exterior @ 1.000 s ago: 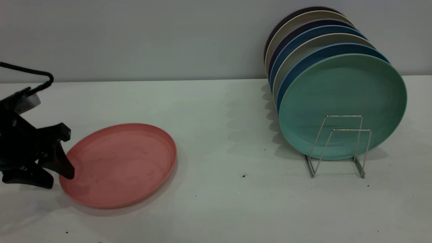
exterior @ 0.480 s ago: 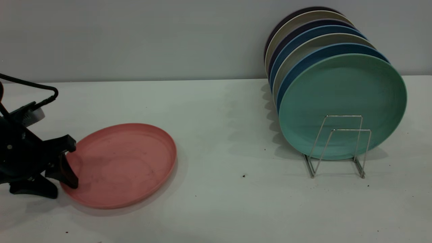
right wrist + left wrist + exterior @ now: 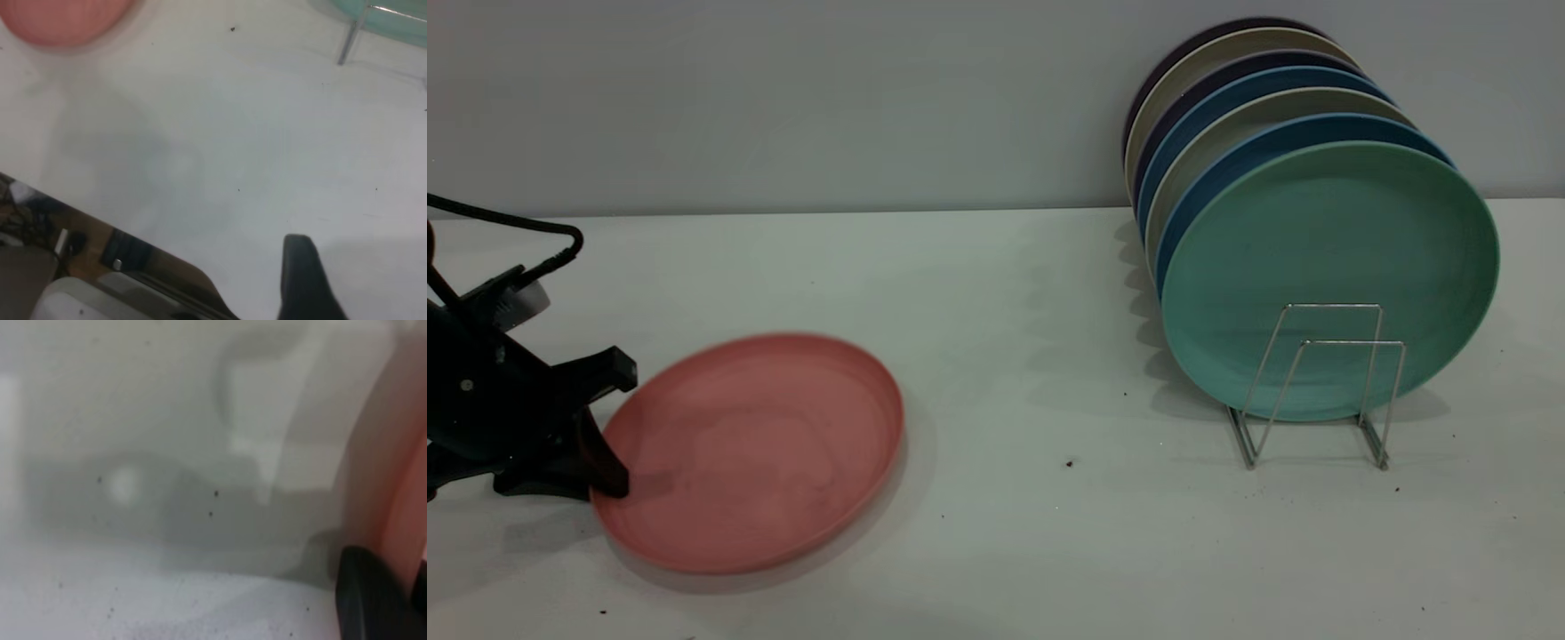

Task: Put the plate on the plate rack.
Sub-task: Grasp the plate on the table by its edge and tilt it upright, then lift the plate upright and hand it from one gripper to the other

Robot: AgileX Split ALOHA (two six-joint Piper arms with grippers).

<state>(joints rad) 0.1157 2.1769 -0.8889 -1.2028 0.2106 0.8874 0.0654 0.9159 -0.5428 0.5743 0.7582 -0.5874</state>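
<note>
The salmon-pink plate (image 3: 751,449) lies on the white table at the left, its left edge slightly raised and the plate blurred. My left gripper (image 3: 603,476) is at the plate's left rim, shut on the rim. In the left wrist view a dark finger (image 3: 367,597) lies against the pink plate (image 3: 407,520). The silver wire plate rack (image 3: 1320,382) stands at the right with its two front loops empty. My right gripper is out of the exterior view; only one dark finger (image 3: 299,273) shows in the right wrist view, above bare table, far from the plate (image 3: 63,20) and the rack (image 3: 352,37).
A mint-green plate (image 3: 1329,267) stands upright in the rack, with several blue, beige and dark plates (image 3: 1227,98) stacked behind it against the wall. The table's front edge (image 3: 167,257) runs below the right gripper, with equipment beyond it.
My left gripper moved right to the plate's left rim and closed on it. The plate shifted slightly right and its outline changed as the edge came up.
</note>
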